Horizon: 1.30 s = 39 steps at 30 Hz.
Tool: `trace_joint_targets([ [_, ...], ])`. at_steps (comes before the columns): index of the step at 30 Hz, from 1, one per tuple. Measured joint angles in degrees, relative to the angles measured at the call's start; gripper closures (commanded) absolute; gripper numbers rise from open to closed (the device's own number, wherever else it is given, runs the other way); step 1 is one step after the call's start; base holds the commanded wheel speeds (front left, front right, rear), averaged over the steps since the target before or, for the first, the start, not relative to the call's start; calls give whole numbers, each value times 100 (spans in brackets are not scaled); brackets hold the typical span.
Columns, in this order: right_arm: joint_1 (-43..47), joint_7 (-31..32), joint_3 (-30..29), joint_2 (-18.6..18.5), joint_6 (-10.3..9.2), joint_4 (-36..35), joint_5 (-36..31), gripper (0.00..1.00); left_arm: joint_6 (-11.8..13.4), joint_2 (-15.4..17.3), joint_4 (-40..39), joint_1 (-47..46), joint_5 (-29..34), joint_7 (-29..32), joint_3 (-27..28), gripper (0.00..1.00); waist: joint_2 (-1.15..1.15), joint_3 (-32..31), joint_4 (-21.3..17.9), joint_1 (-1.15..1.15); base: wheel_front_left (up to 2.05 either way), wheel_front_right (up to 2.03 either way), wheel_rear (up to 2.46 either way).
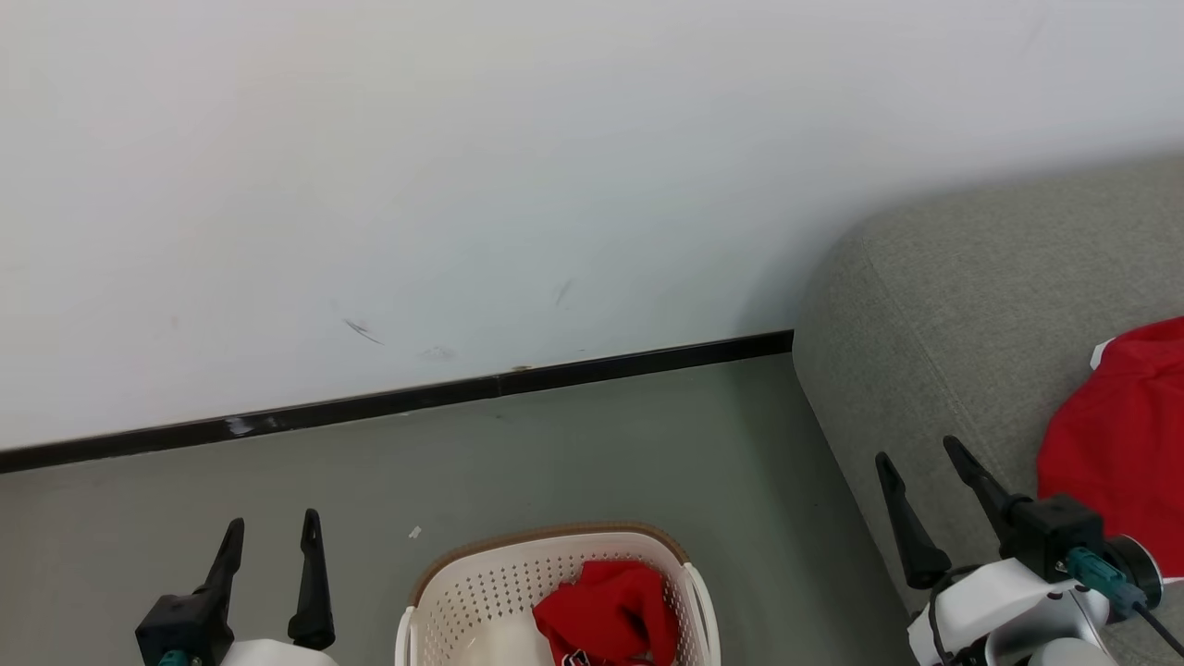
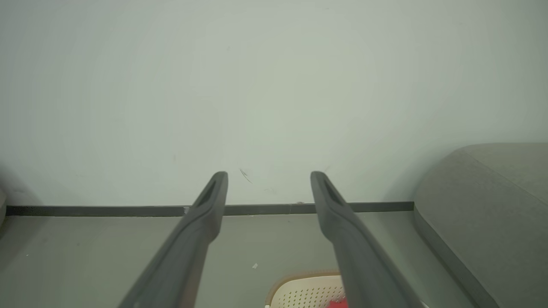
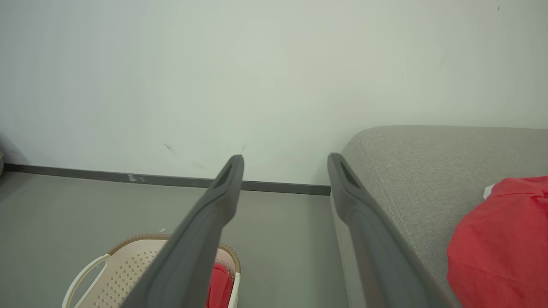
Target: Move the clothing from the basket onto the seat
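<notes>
The crumpled bright red garment (image 1: 606,610) in the oval cream-white perforated plastic basket (image 1: 481,592) lies low between two spread, empty grippers, rightward of the left gripper (image 1: 273,518) and leftward of the right gripper (image 1: 918,450), which hangs beside the grey woven-fabric seat (image 1: 971,305).

It was a plain indoor room, arranged a little like a living room. A large grey fabric sofa (image 1: 962,305) stood next to a bare white wall (image 1: 462,139), which had some dark scuff marks (image 1: 363,330) low down. A black skirting board (image 1: 398,400) ran along the bottom of the wall. The floor (image 1: 601,444) was smooth and grey-green, more like in an office or a test room than in a house. A cream laundry basket (image 1: 462,592) with red clothing (image 1: 606,610) stood on the floor near the sofa, which gave the home-like feeling.
</notes>
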Motion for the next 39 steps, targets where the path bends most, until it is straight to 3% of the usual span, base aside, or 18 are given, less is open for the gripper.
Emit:
trace_joint_targets([
  [39,404,108,-5,94,0,-558,-76,0,-62,-41,-110,62,238,0,16,0,0,201,48,0,0,0,0],
])
